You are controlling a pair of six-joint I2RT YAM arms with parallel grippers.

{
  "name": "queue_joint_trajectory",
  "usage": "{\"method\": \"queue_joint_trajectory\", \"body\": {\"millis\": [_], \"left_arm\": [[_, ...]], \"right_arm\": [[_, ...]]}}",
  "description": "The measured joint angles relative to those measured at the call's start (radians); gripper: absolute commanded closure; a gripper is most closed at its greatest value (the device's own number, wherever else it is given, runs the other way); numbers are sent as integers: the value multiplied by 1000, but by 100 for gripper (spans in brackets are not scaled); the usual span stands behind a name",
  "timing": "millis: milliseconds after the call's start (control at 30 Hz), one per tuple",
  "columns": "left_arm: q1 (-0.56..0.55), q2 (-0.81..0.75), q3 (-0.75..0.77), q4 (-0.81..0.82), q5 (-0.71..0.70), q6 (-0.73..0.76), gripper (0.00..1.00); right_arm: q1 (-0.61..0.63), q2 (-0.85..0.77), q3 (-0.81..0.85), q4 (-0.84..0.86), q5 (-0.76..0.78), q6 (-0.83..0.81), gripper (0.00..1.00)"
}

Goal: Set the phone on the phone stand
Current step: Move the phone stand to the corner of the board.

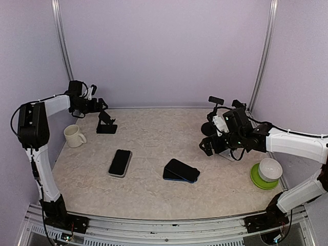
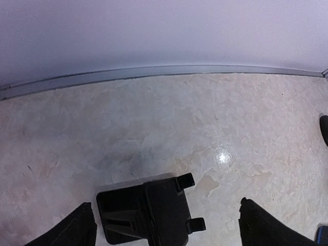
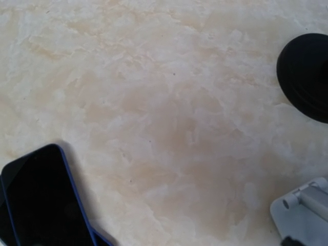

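The black phone stand sits at the back left of the table. In the left wrist view the stand lies between my two fingertips. My left gripper is open and empty, just above and behind the stand. A black phone with a light rim lies flat left of centre. A dark phone with a blue edge lies flat at centre, over another flat blue-edged item. My right gripper hovers to the right of it. Its fingers do not show in the right wrist view.
A cream mug stands near the left wall, in front of the stand. A white bowl on a green plate is at the right edge. A black round object and a white stand lie under the right arm.
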Motion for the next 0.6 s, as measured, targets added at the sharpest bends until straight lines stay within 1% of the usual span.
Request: {"method": "queue_joint_trajectory", "body": {"millis": [67,200,300,367,433,467,533,600], "left_arm": [[-11,-36,-68,3,-36,-37,1],[-40,-80,-140,5,-89,-83,2],[-54,-92,-163,15,-98,-107,14],[-59,-92,-171,26,-92,-117,25],[-59,-92,-175,33,-80,-126,28],[-58,-92,-175,38,-76,-128,32],[-57,-92,-175,47,-71,-132,35],[-53,-81,-164,53,-61,-132,42]], "right_arm": [[0,0,0,0,0,0,0],[0,0,0,3,0,3,0],[0,0,0,3,0,6,0],[0,0,0,3,-3,11,0],[0,0,0,3,-11,18,0],[0,0,0,4,-15,19,0],[0,0,-1,4,-22,23,0],[0,0,-2,6,-31,27,0]]}}
